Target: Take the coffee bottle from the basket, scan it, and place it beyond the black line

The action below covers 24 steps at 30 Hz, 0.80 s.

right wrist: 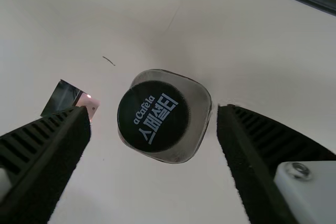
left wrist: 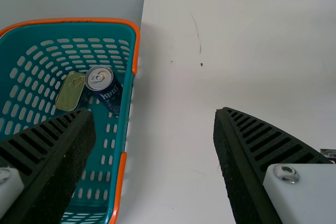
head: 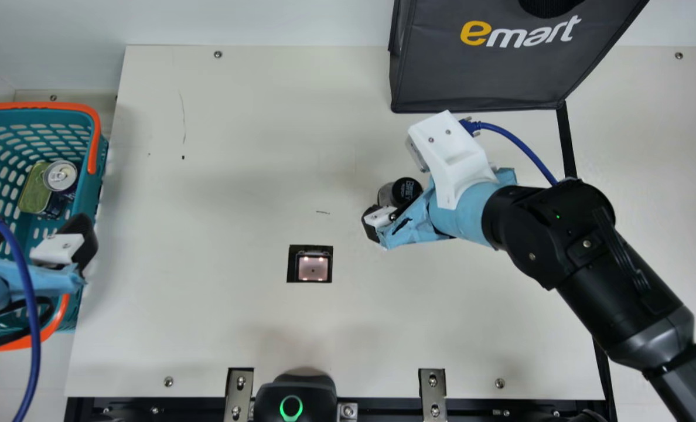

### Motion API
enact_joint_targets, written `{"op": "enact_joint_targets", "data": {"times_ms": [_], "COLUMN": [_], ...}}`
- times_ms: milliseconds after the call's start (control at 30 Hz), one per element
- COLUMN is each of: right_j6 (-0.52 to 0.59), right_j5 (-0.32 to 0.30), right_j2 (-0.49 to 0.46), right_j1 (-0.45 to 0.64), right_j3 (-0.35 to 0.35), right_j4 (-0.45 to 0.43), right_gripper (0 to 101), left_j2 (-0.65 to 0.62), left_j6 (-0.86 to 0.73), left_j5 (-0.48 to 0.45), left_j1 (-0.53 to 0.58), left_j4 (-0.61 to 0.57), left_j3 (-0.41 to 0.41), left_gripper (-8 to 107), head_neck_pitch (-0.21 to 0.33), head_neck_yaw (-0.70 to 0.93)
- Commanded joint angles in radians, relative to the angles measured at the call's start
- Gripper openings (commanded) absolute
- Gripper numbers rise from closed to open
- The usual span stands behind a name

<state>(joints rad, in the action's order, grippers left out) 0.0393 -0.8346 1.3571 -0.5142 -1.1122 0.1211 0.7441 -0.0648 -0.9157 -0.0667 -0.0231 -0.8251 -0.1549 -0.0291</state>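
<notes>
Main view: coffee bottle (head: pixel 407 190) upright on worktop (head: pixel 236 205), well in from far edge, btwn fingers of R gripper (head: pixel 392 203), spread; L gripper (head: pixel 36 241), also spread, above basket's (head: pixel 92 202) R rim.

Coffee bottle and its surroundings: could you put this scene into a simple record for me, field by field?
Coffee bottle: upright, black cap, short of the black line
Right gripper: open, fingers on either side of the bottle
Left gripper: open, near the basket
Basket: teal and orange, holding a can and a flat tin
Scanner window: lit, set into the table
Bag: dark grey
</notes>
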Motion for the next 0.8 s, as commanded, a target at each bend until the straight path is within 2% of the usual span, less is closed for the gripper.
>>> {"op": "enact_joint_targets", "data": {"times_ms": [0,233,267,767], "right_j6": [-0.002,0.004,0.005,0.048], "right_j5": [-0.003,-0.010,-0.013,-0.042], "right_j2": [0.003,0.010,0.011,0.030], "right_j1": [0.000,-0.001,0.000,0.024], "right_j3": [-0.003,-0.025,-0.030,-0.097], "right_j4": [-0.001,-0.010,-0.010,-0.014], "right_gripper": [51,4,0,0], "left_j2": [0.000,0.000,0.000,0.000], "left_j6": [0.000,0.000,0.000,0.000], "left_j5": [0.000,0.000,0.000,0.000], "left_j1": [0.000,0.000,0.000,0.000], "left_j4": [0.000,0.000,0.000,0.000], "left_j3": [0.000,0.000,0.000,0.000], "left_gripper": [90,90,90,90], "head_neck_pitch": [0.017,0.017,0.017,0.017], "head_neck_yaw": [0.002,0.002,0.002,0.002]}}
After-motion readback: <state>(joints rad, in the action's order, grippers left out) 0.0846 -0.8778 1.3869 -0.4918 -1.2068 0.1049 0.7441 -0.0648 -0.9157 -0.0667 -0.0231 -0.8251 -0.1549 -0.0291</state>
